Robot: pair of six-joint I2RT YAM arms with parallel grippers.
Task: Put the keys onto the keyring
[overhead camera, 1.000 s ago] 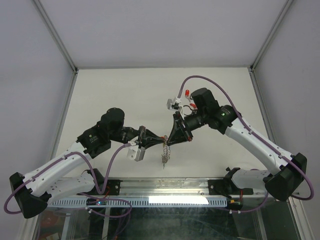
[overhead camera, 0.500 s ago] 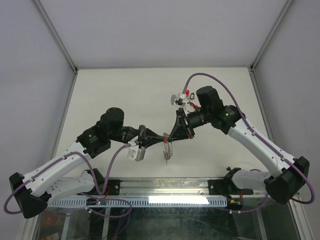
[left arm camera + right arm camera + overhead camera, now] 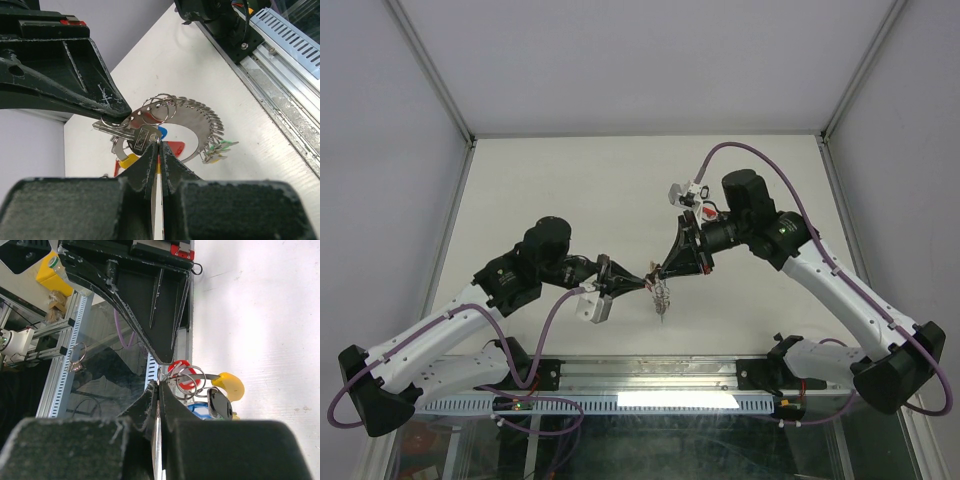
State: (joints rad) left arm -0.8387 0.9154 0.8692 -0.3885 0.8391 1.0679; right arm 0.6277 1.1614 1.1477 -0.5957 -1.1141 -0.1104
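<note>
The keyring [image 3: 202,119] is a silvery chain-like arc with a yellow plastic part [image 3: 127,160], and it hangs in the air between my two grippers. Keys [image 3: 134,135] and red [image 3: 173,149], blue [image 3: 163,131] and green [image 3: 225,145] tags cluster on it. My left gripper [image 3: 159,145] is shut, its tips pinching a thin wire ring of the keyring. My right gripper [image 3: 158,388] is shut on a flat silver key; its finger [image 3: 75,85] reaches in from the upper left. From above, both tips meet over the bundle [image 3: 663,298]. In the right wrist view the yellow part [image 3: 231,384] and red tag [image 3: 176,382] show.
The white table [image 3: 570,190] lies under the arms. A metal rail [image 3: 280,95] and a slotted cable duct [image 3: 295,37] run along its near edge. Grey walls close in the left, right and back sides.
The right arm has swung a little to the right and its wrist has turned. The meeting point of the tips has barely moved, and the hanging bundle has shifted slightly right. Both grippers stayed shut.
</note>
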